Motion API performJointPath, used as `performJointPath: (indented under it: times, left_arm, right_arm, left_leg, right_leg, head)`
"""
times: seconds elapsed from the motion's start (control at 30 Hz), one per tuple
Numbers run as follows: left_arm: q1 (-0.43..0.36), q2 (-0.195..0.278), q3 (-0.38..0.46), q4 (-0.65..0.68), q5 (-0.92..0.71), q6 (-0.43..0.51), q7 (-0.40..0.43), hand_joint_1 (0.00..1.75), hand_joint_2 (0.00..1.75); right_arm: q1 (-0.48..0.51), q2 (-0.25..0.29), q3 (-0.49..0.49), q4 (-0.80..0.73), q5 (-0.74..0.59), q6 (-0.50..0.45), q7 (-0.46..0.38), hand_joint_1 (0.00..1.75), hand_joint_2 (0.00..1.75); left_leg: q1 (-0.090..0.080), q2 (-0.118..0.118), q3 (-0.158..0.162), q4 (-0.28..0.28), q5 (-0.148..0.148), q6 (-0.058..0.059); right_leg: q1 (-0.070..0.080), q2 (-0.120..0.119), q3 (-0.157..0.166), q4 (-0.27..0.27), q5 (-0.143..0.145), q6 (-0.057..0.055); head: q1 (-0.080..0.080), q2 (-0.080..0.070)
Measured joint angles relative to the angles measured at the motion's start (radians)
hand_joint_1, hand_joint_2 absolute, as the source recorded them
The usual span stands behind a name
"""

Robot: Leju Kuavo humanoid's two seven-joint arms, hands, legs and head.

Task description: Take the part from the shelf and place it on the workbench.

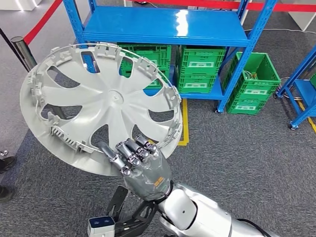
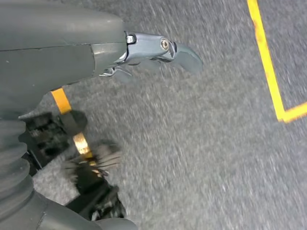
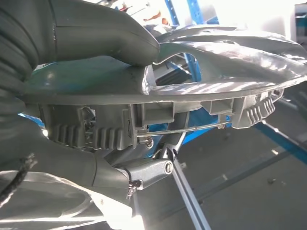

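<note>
Right hand (image 1: 143, 165) grips the near rim of the grey wheel cover (image 1: 100, 98), thumb on one face and fingers on the other; the cover is held in the air, tilted, ribbed inner side toward the head camera. Left hand (image 2: 152, 52) hangs over grey carpet (image 2: 203, 158), holding nothing, fingers loosely extended. Beyond: blue shelf (image 1: 164, 24) with green crates (image 1: 201, 69); no legible writing.

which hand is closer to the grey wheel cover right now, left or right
Right. The right hand grips the wheel cover at its near rim. The left hand hangs apart from it, over grey carpet.
</note>
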Motion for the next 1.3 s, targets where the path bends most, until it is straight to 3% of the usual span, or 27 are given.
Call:
performJointPath:
  times: [0.03,0.1,0.13,0.17,0.23,0.27,0.3,0.37,0.4,0.43,0.5,0.53,0.57,0.6,0.67,0.7,0.77,0.83,0.9,0.93,1.0,1.07,1.1,1.13,1.17,1.23,1.3]
  left_arm:
    - [-0.004,0.000,-0.006,0.000,0.000,-0.002,0.000,0.00,1.75]
    - [-0.002,0.003,-0.020,0.001,0.000,-0.008,-0.006,0.00,1.75]
    - [0.007,0.011,-0.029,0.001,0.005,-0.007,-0.012,0.00,1.75]
    - [0.025,0.025,-0.035,0.000,0.021,0.000,-0.014,0.00,1.75]
    - [0.097,0.074,-0.028,-0.006,0.087,0.002,-0.010,0.00,1.75]
    - [0.146,0.101,-0.017,-0.018,0.118,-0.014,-0.007,0.00,1.75]
    - [0.195,0.125,-0.007,-0.036,0.138,-0.039,-0.008,0.00,1.75]
    - [0.266,0.158,0.006,-0.078,0.149,-0.086,-0.004,0.00,1.75]
    - [0.285,0.169,0.012,-0.094,0.152,-0.100,0.003,0.00,1.75]
    - [0.295,0.175,0.017,-0.105,0.156,-0.112,0.013,0.00,1.75]
    - [0.306,0.180,0.026,-0.122,0.159,-0.123,0.032,0.00,1.75]
    - [0.309,0.181,0.029,-0.129,0.159,-0.124,0.038,0.00,1.75]
    - [0.312,0.182,0.032,-0.134,0.158,-0.124,0.042,0.00,1.75]
    - [0.314,0.183,0.034,-0.139,0.157,-0.124,0.044,0.00,1.75]
    - [0.317,0.184,0.036,-0.148,0.156,-0.124,0.045,0.00,1.75]
    - [0.317,0.186,0.036,-0.152,0.156,-0.124,0.046,0.00,1.75]
    - [0.318,0.187,0.037,-0.158,0.156,-0.124,0.046,0.00,1.75]
    - [0.320,0.188,0.037,-0.160,0.156,-0.125,0.047,0.00,1.75]
    - [0.320,0.188,0.037,-0.163,0.156,-0.126,0.047,0.00,1.75]
    - [0.320,0.187,0.038,-0.164,0.156,-0.127,0.047,0.00,1.75]
    - [0.320,0.187,0.038,-0.166,0.156,-0.128,0.047,0.00,1.75]
    - [0.321,0.188,0.038,-0.167,0.156,-0.128,0.048,0.00,1.75]
    - [0.321,0.188,0.038,-0.167,0.156,-0.128,0.049,0.00,1.75]
    - [0.321,0.187,0.038,-0.167,0.156,-0.128,0.050,0.00,1.75]
    - [0.321,0.187,0.038,-0.167,0.157,-0.128,0.051,0.00,1.75]
    - [0.321,0.186,0.038,-0.168,0.157,-0.134,0.052,0.00,1.75]
    - [0.320,0.188,0.038,-0.171,0.158,-0.142,0.052,0.00,1.75]
  right_arm:
    - [0.000,-0.001,0.003,0.002,0.000,0.000,0.003,1.75,1.75]
    - [-0.004,-0.006,0.011,0.006,0.000,0.000,0.014,1.75,1.75]
    - [-0.008,-0.008,0.014,0.008,-0.003,0.000,0.014,1.75,1.75]
    - [-0.009,-0.010,0.016,0.007,-0.013,0.000,-0.003,1.75,1.75]
    - [0.001,-0.010,0.010,0.002,-0.040,0.000,-0.102,1.75,1.75]
    - [0.015,-0.006,0.001,-0.001,-0.047,0.000,-0.166,1.75,1.75]
    - [0.035,-0.002,-0.010,-0.003,-0.043,0.000,-0.221,1.75,1.75]
    - [0.073,0.006,-0.032,-0.004,-0.026,0.000,-0.279,1.75,1.75]
    - [0.087,0.010,-0.041,-0.004,-0.021,0.000,-0.291,1.75,1.75]
    - [0.096,0.013,-0.049,-0.005,-0.018,0.000,-0.298,1.75,1.75]
    - [0.110,0.019,-0.059,-0.005,-0.015,0.000,-0.303,1.75,1.75]
    - [0.117,0.021,-0.063,-0.005,-0.013,0.000,-0.304,1.75,1.75]
    - [0.123,0.021,-0.066,-0.005,-0.011,0.000,-0.304,1.75,1.75]
    - [0.127,0.022,-0.069,-0.005,-0.010,0.000,-0.304,1.75,1.75]
    - [0.135,0.024,-0.074,-0.006,-0.009,0.000,-0.303,1.75,1.75]
    - [0.139,0.025,-0.078,-0.007,-0.009,0.000,-0.303,1.75,1.75]
    - [0.143,0.027,-0.084,-0.010,-0.009,0.000,-0.302,1.75,1.75]
    - [0.144,0.028,-0.086,-0.013,-0.009,0.000,-0.302,1.75,1.75]
    - [0.144,0.030,-0.086,-0.016,-0.008,0.000,-0.304,1.75,1.75]
    - [0.144,0.030,-0.087,-0.017,-0.008,0.000,-0.304,1.75,1.75]
    - [0.146,0.030,-0.087,-0.018,-0.008,0.000,-0.305,1.75,1.75]
    - [0.149,0.029,-0.087,-0.018,-0.008,0.000,-0.305,1.75,1.75]
    - [0.151,0.029,-0.087,-0.018,-0.007,0.000,-0.304,1.75,1.75]
    - [0.152,0.029,-0.087,-0.018,-0.006,0.000,-0.303,1.75,1.75]
    - [0.152,0.030,-0.087,-0.018,-0.005,0.000,-0.303,1.75,1.75]
    - [0.153,0.030,-0.088,-0.019,-0.003,0.000,-0.303,1.75,1.75]
    - [0.157,0.030,-0.091,-0.020,-0.002,0.000,-0.304,1.75,1.75]
  left_leg:
    - [-0.001,0.001,-0.019,0.001,0.015,0.000]
    - [-0.001,0.001,-0.057,0.003,0.044,-0.003]
    - [-0.001,0.001,-0.074,0.004,0.058,-0.006]
    - [-0.002,0.001,-0.086,0.004,0.070,-0.010]
    - [-0.003,0.005,-0.097,0.005,0.087,-0.022]
    - [-0.002,0.010,-0.097,0.004,0.095,-0.029]
    - [0.000,0.015,-0.097,0.002,0.103,-0.037]
    - [0.005,0.016,-0.102,0.003,0.105,-0.051]
    - [0.005,0.012,-0.109,0.020,0.081,-0.057]
    - [0.006,0.007,-0.121,0.056,0.040,-0.063]
    - [0.007,0.003,-0.149,0.181,-0.058,-0.072]
    - [0.007,0.003,-0.159,0.242,-0.084,-0.075]
    - [0.007,0.003,-0.156,0.277,-0.087,-0.076]
    - [0.007,0.003,-0.135,0.274,-0.071,-0.075]
    - [0.007,0.001,-0.045,0.159,-0.030,-0.068]
    - [0.005,0.000,0.003,0.087,-0.023,-0.063]
    - [0.001,-0.001,0.050,0.005,-0.030,-0.052]
    - [0.000,0.000,0.048,-0.007,-0.027,-0.040]
    - [0.004,0.002,0.041,-0.016,-0.014,-0.024]
    - [0.006,0.003,0.036,-0.020,-0.006,-0.017]
    - [0.007,0.003,0.021,-0.021,0.005,-0.010]
    - [0.006,0.003,0.006,-0.020,0.016,-0.012]
    - [0.006,0.003,0.001,-0.019,0.020,-0.013]
    - [0.006,0.003,-0.002,-0.019,0.024,-0.016]
    - [0.006,0.003,-0.004,-0.018,0.026,-0.019]
    - [0.002,0.003,-0.010,-0.014,0.031,-0.027]
    - [-0.003,0.003,-0.019,-0.008,0.035,-0.025]
  right_leg:
    - [-0.001,0.000,-0.002,0.060,-0.016,0.002]
    - [-0.001,0.000,0.028,0.104,0.022,0.002]
    - [-0.001,0.001,0.069,0.076,0.052,-0.001]
    - [0.000,0.003,0.128,0.015,0.062,-0.006]
    - [0.004,0.008,0.258,-0.151,0.022,-0.018]
    - [0.008,0.012,0.296,-0.208,-0.003,-0.024]
    - [0.012,0.014,0.310,-0.240,-0.015,-0.029]
    - [0.012,0.012,0.296,-0.244,-0.002,-0.043]
    - [0.010,0.006,0.290,-0.244,0.007,-0.050]
    - [0.009,-0.002,0.282,-0.245,0.017,-0.057]
    - [0.010,-0.014,0.263,-0.244,0.035,-0.066]
    - [0.010,-0.017,0.254,-0.243,0.045,-0.067]
    - [0.011,-0.018,0.243,-0.240,0.054,-0.066]
    - [0.012,-0.018,0.232,-0.236,0.062,-0.066]
    - [0.012,-0.015,0.210,-0.225,0.072,-0.063]
    - [0.013,-0.014,0.201,-0.218,0.075,-0.060]
    - [0.015,-0.012,0.189,-0.210,0.082,-0.050]
    - [0.016,-0.012,0.182,-0.209,0.090,-0.037]
    - [0.016,-0.008,0.167,-0.190,0.072,-0.025]
    - [0.014,-0.005,0.149,-0.154,0.046,-0.020]
    - [0.010,-0.001,0.093,-0.025,-0.029,-0.011]
    - [0.006,0.000,0.057,0.073,-0.065,-0.005]
    - [0.005,0.000,0.067,0.067,-0.055,-0.004]
    - [0.005,0.000,0.098,0.020,-0.029,-0.005]
    - [0.004,0.000,0.144,-0.053,0.003,-0.007]
    - [0.005,0.000,0.220,-0.186,0.040,-0.015]
    - [0.006,0.002,0.240,-0.229,0.044,-0.021]
  head:
    - [0.000,0.000]
    - [0.000,0.000]
    - [0.000,0.000]
    - [0.000,0.000]
    - [0.001,0.000]
    - [0.002,0.000]
    - [0.002,0.000]
    - [0.001,0.000]
    - [-0.001,0.000]
    - [-0.003,0.000]
    - [-0.006,0.000]
    - [-0.006,0.000]
    - [-0.006,0.000]
    - [-0.006,0.000]
    - [-0.006,0.000]
    - [-0.006,0.000]
    - [-0.005,0.000]
    - [-0.006,0.000]
    - [-0.003,0.000]
    - [-0.001,0.000]
    - [0.002,0.000]
    - [0.002,0.000]
    - [0.002,0.000]
    - [0.002,0.000]
    - [0.002,0.000]
    - [0.002,0.000]
    - [0.001,0.000]
